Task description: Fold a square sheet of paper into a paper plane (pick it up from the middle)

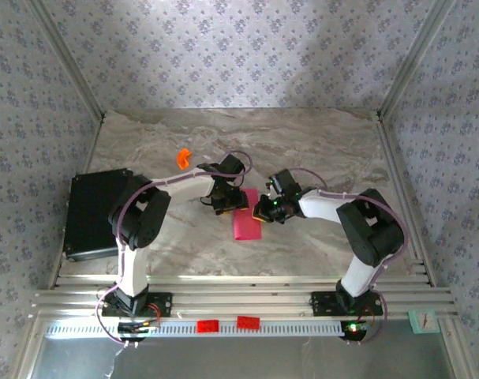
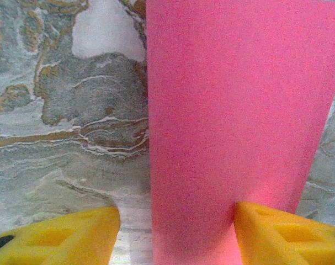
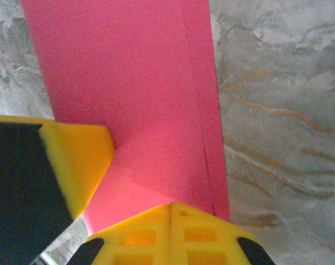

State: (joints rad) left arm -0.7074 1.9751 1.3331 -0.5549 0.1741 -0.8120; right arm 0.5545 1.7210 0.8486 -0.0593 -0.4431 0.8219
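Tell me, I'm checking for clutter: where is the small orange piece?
Top view: the orange piece lies on the table, beyond and left of the left gripper, apart from the pink paper.

The marble table (image 1: 318,150) carries folded pink paper (image 1: 245,224), an orange piece (image 1: 183,158), seemingly a black box (image 1: 93,213).

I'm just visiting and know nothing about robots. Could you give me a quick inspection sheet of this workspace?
Surface: marble-patterned table, flat.
Job's things: pink paper, folded into a narrow strip, lying mid-table.
Clutter: orange plastic piece at the back; black box at left.
Grippers: left gripper open at the paper; right gripper shut on the paper's edge.
Cables: lilac cables looped along both arms.
Surroundings: floral wallpaper walls; metal rails in front.
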